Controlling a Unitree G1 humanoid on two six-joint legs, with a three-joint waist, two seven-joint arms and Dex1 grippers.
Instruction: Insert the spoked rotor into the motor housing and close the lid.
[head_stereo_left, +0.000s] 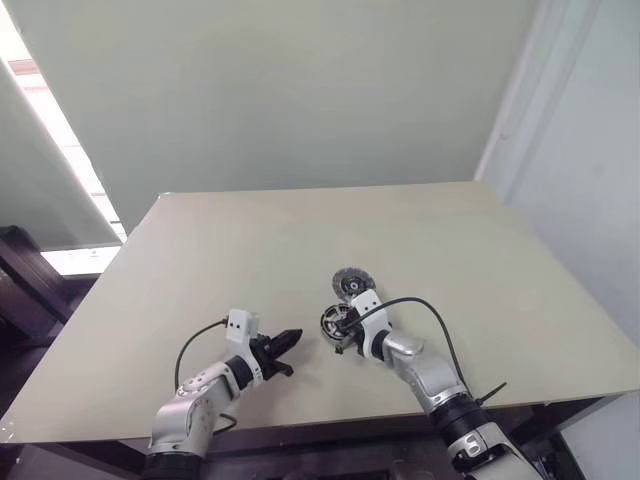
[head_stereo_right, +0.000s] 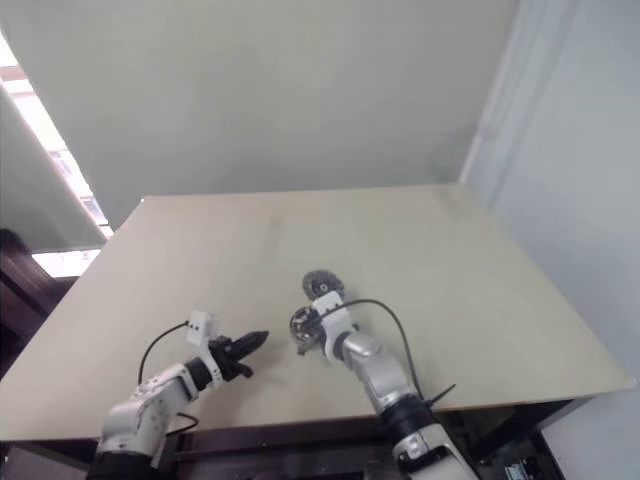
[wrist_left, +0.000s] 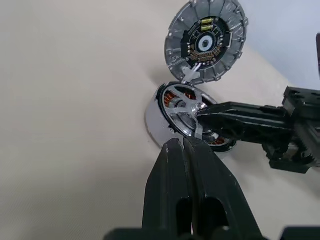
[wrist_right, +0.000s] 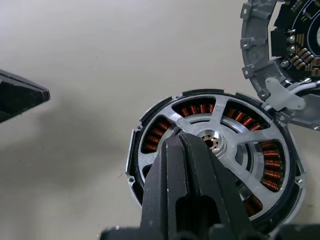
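The motor housing (wrist_right: 272, 167) lies on the table with its copper windings showing through the spoked rotor (wrist_right: 218, 120), which sits inside it. The lid (wrist_right: 295, 45) lies open right beside the housing, inner face with its circuit board up, joined to it by a small grey tab and white wires. My right gripper (wrist_right: 182, 136) is shut, its tips at the rotor's hub. A short way off, my left gripper (wrist_left: 182, 141) is shut with nothing in it and points at the housing's rim. In the left eye view the housing (head_stereo_left: 335, 322) lies between both grippers, with the lid (head_stereo_left: 349, 283) just behind it.
The beige table (head_stereo_left: 450, 250) stretches wide behind and to both sides of the parts. Its front edge runs close under my arms. A pale wall stands behind the far edge.
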